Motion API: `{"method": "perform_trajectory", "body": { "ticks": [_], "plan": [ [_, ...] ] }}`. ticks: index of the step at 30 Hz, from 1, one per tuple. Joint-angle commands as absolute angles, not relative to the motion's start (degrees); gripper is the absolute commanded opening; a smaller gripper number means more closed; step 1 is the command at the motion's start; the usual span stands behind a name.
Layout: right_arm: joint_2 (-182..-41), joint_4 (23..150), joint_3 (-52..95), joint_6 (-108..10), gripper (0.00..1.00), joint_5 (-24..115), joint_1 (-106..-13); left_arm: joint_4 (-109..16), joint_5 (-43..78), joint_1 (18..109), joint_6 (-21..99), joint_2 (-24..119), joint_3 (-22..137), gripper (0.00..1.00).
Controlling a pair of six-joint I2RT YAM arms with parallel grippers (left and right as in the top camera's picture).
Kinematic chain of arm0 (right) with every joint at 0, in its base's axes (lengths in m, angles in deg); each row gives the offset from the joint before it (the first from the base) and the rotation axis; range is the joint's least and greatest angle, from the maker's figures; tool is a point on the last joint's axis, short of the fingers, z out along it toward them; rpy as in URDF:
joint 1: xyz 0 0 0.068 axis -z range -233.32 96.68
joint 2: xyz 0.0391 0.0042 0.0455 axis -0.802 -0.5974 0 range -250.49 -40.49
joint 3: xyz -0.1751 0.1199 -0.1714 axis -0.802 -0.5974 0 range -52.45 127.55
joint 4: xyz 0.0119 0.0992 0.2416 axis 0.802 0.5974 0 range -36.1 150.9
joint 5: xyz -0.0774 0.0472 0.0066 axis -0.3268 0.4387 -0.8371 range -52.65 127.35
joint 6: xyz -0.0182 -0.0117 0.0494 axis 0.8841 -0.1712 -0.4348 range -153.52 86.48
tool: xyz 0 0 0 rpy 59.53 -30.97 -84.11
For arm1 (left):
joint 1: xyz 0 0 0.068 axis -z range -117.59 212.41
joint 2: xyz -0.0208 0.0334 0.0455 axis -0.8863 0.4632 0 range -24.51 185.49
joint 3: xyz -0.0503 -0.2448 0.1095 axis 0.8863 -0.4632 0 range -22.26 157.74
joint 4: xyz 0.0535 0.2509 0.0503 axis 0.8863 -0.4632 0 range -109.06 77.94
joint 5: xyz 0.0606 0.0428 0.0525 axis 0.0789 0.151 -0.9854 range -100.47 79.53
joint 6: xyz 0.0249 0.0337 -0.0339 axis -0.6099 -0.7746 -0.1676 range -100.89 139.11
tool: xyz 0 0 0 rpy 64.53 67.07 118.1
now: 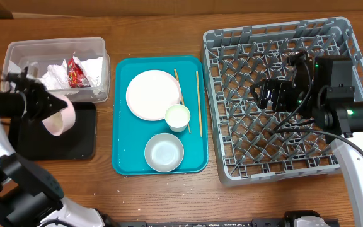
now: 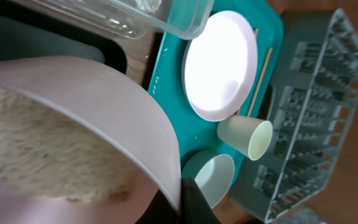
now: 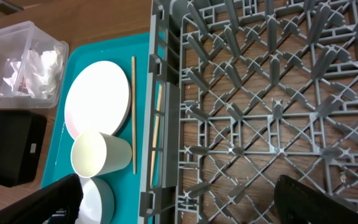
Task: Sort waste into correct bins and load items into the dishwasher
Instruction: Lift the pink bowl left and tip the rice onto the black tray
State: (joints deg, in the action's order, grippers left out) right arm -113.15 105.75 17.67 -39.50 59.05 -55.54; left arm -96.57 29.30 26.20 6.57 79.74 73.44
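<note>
We saw the left hand clamped on the rim of the small pink bowl, which hung tipped steeply on its side, directly above the black tray. In the left wrist view a pale mass of rice lay inside the tilted bowl, right against the hand. Just beyond the hand stood the clear tub, with crumpled napkins and the red-and-silver wrapper lying in it.

Farther out to that hand's right, on the table, the teal tray carried the plate, the white cup and the grey-green bowl. The two chopsticks lay past the plate, on the side away from the hand.

The right hand hung over the dish rack, and we found its fingers spread wide with nothing between them. Only the rack's upright pegs and lattice floor lay beneath it. The teal tray and its dishes sat well off to this hand's left, outside the rack wall.
</note>
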Motion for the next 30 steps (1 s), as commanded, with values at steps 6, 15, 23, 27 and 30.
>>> {"method": "perform_trajectory", "body": {
  "ticks": [6, 15, 23, 27, 30],
  "plan": [
    [-113.17, 105.47, 18.85, -39.5, 1.0, 59.96, -55.16, -84.28, 52.53, 15.93, 1.3, 79.26, 58.99, 0.04],
    [-113.17, 105.49, 18.85, -39.7, 1.0, 60.64, -55.16, -77.51, 56.2, 13.2, 2.59, 79.26, 54.75, 0.04],
    [-113.17, 105.86, 18.85, -39.7, 1.0, 60.64, -55.16, -73.57, 61.16, 13.06, 5.63, 79.26, 54.73, 0.04],
    [-113.17, 105.91, 18.85, -39.7, 1.0, 60.64, -55.16, -74.08, 61.25, 12.45, 8.91, 79.26, 54.73, 0.04],
    [-113.17, 105.91, 18.85, -39.7, 1.0, 60.62, -55.16, -74.38, 61.73, 11.67, 11.47, 79.26, 54.71, 0.04]
  ]
}}
